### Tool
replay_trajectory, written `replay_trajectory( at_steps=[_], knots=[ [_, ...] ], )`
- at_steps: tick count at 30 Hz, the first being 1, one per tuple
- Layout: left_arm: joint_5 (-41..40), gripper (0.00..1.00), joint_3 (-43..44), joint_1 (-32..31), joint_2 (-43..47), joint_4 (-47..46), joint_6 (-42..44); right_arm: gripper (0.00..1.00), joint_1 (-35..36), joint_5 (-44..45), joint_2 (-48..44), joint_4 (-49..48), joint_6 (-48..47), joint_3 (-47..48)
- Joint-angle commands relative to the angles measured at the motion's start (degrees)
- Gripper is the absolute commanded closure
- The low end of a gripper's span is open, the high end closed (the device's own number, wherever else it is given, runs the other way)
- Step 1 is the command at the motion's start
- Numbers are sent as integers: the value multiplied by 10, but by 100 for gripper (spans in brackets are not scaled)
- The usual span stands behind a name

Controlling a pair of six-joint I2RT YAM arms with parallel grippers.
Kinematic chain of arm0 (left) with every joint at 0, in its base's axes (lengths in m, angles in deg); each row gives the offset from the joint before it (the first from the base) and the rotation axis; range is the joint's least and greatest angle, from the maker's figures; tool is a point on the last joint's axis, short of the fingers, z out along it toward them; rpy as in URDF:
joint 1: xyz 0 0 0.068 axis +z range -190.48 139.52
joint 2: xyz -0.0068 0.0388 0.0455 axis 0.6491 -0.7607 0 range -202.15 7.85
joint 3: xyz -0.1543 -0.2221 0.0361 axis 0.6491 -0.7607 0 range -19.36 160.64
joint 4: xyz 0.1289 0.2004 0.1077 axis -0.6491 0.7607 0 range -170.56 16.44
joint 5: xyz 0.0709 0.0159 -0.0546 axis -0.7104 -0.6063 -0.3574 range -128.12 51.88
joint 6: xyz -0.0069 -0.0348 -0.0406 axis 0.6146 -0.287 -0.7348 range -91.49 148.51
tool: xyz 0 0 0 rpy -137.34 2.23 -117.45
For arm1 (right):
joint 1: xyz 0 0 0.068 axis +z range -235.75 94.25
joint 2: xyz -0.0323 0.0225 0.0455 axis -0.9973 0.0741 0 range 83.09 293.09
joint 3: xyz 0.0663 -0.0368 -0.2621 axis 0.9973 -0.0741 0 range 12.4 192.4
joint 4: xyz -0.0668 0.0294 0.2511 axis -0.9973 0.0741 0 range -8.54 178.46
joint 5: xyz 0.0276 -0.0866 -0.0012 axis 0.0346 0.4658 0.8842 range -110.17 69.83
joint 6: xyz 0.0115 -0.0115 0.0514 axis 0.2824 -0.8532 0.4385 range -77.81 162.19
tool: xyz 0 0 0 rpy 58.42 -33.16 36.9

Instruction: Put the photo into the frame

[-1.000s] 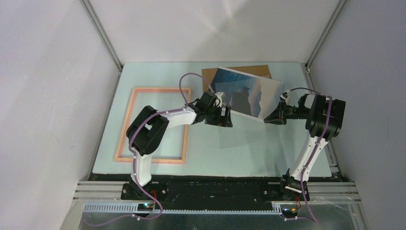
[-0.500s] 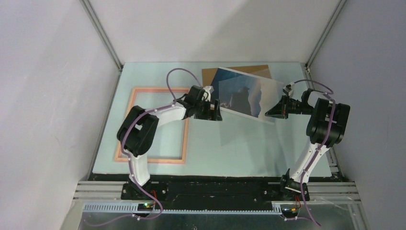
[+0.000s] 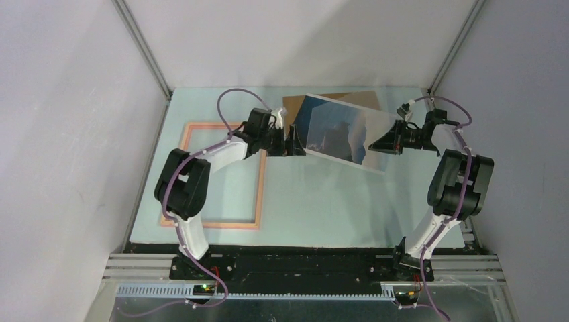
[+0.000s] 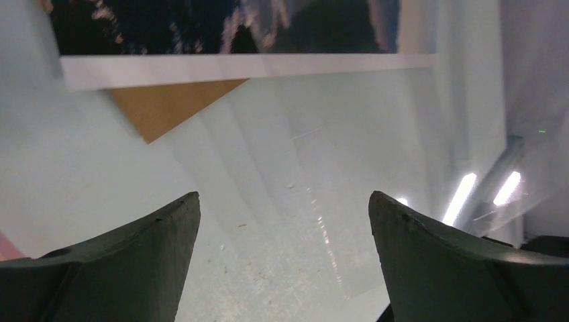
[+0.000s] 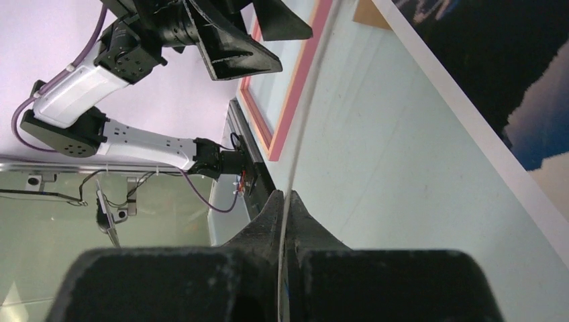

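Note:
The photo [image 3: 342, 131], a blue seascape with dark cliffs, lies face up at the back of the table, partly over the brown backing board [image 3: 293, 111]. It also shows in the left wrist view [image 4: 228, 27] and the right wrist view [image 5: 496, 74]. The pink frame [image 3: 176, 171] lies flat at the left and holds nothing. My right gripper [image 3: 372, 144] hovers over the photo's right part, shut on a thin clear sheet seen edge-on [image 5: 305, 100]. My left gripper [image 3: 297, 143] is open and empty at the photo's left edge, with the clear sheet [image 4: 302, 221] beyond its tips.
Grey walls close in the teal table [image 3: 322, 208] at the left, back and right. A metal rail [image 3: 463, 221] runs along the right edge. The frame's rail [image 5: 257, 124] and the left arm show in the right wrist view.
Both grippers moved toward the back of the table. The left one also drew left, from below the photo to its left edge. The photo and frame have not moved.

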Motion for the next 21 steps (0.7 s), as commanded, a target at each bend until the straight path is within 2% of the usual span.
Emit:
replay_trajectory(
  at_steps=[1,11,17,21],
  knots=[
    [81,0,48,15,-4,-44,-44,100,15,-48,-57,-54,56,6],
    [169,0,113,31,-66,-86,-110,100,39,-70,-112,-80,94,5],
    [266,1,128,31,-92,-176,-191,100,47,-97,-109,-7,20,6],
    [292,4,102,31,-82,-248,-237,100,47,-104,-89,47,-44,5]
  ],
)
